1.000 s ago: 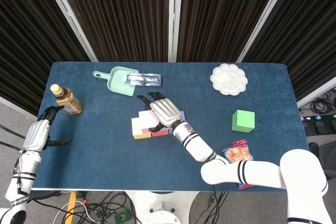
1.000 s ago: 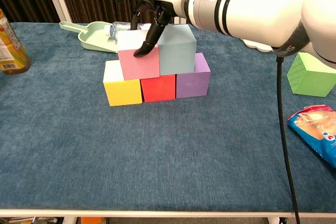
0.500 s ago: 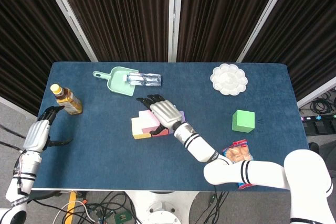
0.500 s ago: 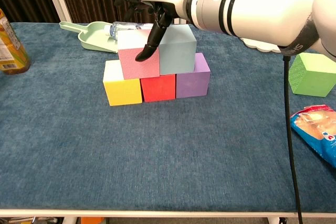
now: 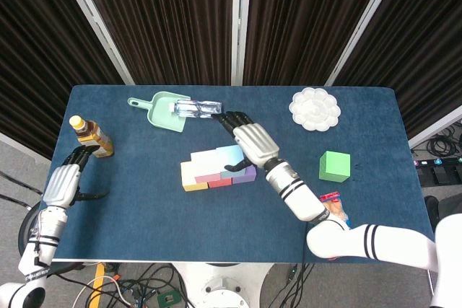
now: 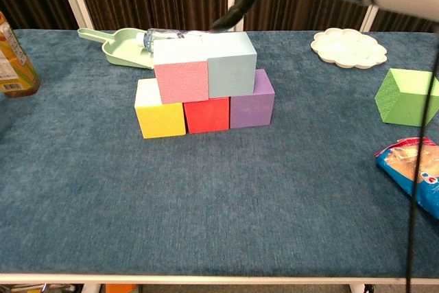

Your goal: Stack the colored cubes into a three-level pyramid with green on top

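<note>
Two tiers of the pyramid stand at the centre of the blue counter. Bottom row, left to right in the chest view: yellow cube, red cube, purple cube, side by side and touching. Second tier: pink cube and pale blue cube, touching each other. The green cube sits alone on the counter at the right of the frame, well apart from the stack, its top level unfilled. The right robot hand hangs above the right end of the stack in the head view, fingers spread and holding nothing. The left robot hand lies at the lower left of the head view, over the counter's left edge, fingers loosely apart and empty. Upper left: mint dustpan with a clear bottle beside it. Far left: drink bottle. Upper right: white palette dish. Lower right: snack packet.
</note>
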`<state>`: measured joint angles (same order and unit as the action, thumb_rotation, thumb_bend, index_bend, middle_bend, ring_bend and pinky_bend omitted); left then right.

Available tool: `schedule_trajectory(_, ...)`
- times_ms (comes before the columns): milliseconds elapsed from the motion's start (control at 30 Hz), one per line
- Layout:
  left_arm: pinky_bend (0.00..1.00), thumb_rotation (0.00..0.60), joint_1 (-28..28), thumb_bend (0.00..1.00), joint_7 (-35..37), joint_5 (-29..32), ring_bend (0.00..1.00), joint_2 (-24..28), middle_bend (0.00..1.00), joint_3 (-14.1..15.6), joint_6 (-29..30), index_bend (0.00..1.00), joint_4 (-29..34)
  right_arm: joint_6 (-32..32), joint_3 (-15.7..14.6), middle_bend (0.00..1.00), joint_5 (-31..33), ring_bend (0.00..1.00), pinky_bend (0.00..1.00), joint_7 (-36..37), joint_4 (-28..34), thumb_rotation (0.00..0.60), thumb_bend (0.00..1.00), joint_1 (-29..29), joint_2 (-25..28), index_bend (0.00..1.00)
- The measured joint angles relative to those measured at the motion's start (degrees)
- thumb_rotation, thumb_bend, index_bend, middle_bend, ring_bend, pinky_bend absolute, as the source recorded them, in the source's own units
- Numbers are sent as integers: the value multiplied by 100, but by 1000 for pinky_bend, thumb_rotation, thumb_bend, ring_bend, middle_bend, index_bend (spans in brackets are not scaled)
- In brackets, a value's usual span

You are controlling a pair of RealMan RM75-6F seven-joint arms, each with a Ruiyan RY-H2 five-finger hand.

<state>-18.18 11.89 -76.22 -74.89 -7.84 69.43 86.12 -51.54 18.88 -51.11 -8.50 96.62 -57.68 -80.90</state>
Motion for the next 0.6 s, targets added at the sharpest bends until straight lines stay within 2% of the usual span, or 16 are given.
schedule_trajectory(233, 138, 600, -56, 40, -195, 56, 31, -35, 95, -3, -59, 111, 110, 294, -130, 186, 62, 0, 0, 152, 62, 600, 0, 174, 356, 0)
schedule_trajectory(500, 138, 600, -68, 40, -194, 155, 31, -19, 95, -10, -123, 111, 116, 1169, -277, 200, 103, 0, 0, 346, -257, 600, 0, -23, 382, 0)
schedule_trajectory(600, 138, 600, -66, 40, -165, 164, 31, -19, 95, -11, -130, 111, 80, 1306, -327, 204, 137, 0, 0, 361, -414, 600, 0, -146, 319, 0)
